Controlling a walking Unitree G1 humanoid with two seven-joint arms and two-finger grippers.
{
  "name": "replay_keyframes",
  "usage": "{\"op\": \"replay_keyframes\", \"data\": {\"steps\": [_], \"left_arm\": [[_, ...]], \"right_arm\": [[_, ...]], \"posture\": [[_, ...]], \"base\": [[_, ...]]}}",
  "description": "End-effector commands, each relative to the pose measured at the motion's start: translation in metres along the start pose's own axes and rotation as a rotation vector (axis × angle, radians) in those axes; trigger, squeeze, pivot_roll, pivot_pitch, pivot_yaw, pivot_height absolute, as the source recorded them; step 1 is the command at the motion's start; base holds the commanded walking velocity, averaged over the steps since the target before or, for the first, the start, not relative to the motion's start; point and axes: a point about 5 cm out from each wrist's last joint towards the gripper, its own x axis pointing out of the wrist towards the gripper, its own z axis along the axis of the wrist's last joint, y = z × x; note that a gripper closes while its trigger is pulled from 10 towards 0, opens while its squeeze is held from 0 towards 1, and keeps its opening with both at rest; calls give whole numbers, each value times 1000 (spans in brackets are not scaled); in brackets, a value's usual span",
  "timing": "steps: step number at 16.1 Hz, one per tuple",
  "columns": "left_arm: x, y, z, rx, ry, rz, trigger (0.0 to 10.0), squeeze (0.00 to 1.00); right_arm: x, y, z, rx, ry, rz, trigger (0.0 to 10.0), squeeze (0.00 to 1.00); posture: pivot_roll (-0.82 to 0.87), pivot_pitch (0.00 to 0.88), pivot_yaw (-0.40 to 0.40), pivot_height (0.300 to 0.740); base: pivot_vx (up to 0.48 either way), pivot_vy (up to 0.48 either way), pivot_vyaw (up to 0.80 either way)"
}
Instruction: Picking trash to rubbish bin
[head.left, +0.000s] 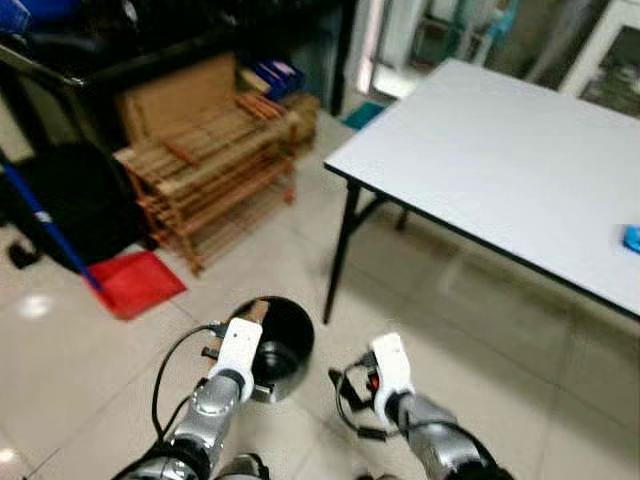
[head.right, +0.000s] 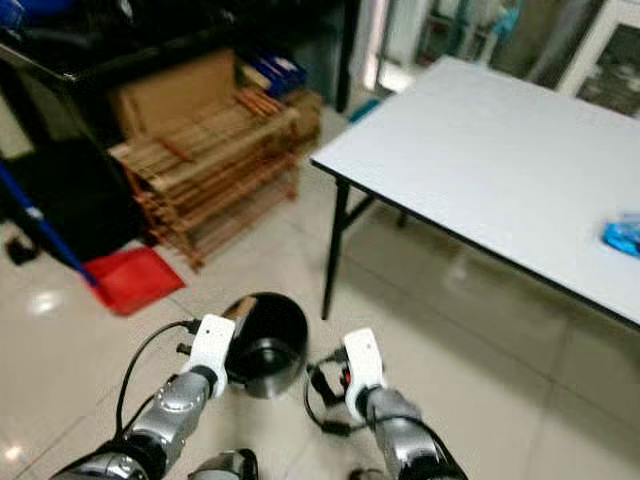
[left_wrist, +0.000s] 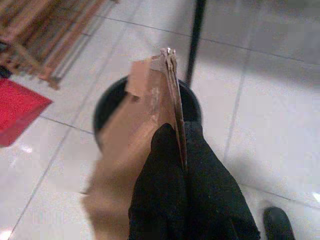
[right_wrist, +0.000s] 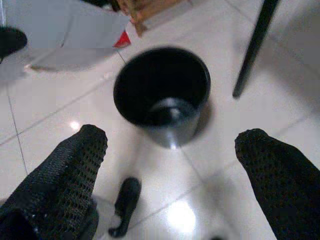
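The piece of cardboard (left_wrist: 150, 110) is being pinched flat between the two black fingers of the left hand (left_wrist: 181, 145), which is clamping it near its lower edge. The sheet is standing edge-on to the wrist camera, with a strip of tape near its top corner, and it is hanging over the near rim of the black rubbish bin (head.left: 280, 335) on the floor (head.left: 480, 330). From the head camera the left hand's white wrist block is sitting just in front of the bin's opening, with a brown corner of the sheet showing above it.

The risk from here looks to be a miss. The sheet is wide compared with the bin's mouth and is lying over the rim, not over the middle, so if it is let go now it could catch on the edge and slide to the floor, or lie across the top without dropping in.

The right hand (right_wrist: 170, 150) is carrying nothing; its fingers are spread wide, with the bin between them in its wrist view. The bin's inside is looking dark, with only a pale shine at the bottom; whether anything is lying in it I cannot tell.

Just past the bin, a corner of the white table (head.left: 500, 160) is standing on black legs, and a small blue thing (head.right: 625, 235) is lying at its far right edge. A wooden rack (head.left: 215, 165) and a red dustpan (head.left: 135, 283) are close together to the left.
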Motion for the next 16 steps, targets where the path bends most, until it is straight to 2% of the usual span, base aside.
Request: {"op": "replay_keyframes", "data": {"steps": [1, 6, 9, 16], "left_arm": [[0, -2, 2, -8, -17, 13, 10000, 0], [-5, 2, -9, -27, 2, 34, 10000, 0], [-8, -1, -14, -29, -1, 39, 10000, 0], [-14, 0, -22, -48, -12, 82, 10000, 0]], "right_arm": [[-2, -3, 1, -12, -4, 3, 10000, 0], [-8, -7, -5, -4, 0, -20, 10000, 0], [-13, -2, -13, -8, 12, -5, 10000, 0], [-19, 2, -16, -22, 14, 21, 10000, 0]], "posture": [[-37, 162, -61, 740], [-46, 173, -62, 740], [-51, 214, -76, 740], [-59, 269, -97, 740]], "base": [[0, 0, 0], [0, 0, 0], [0, 0, 0], [0, 0, 0]]}}
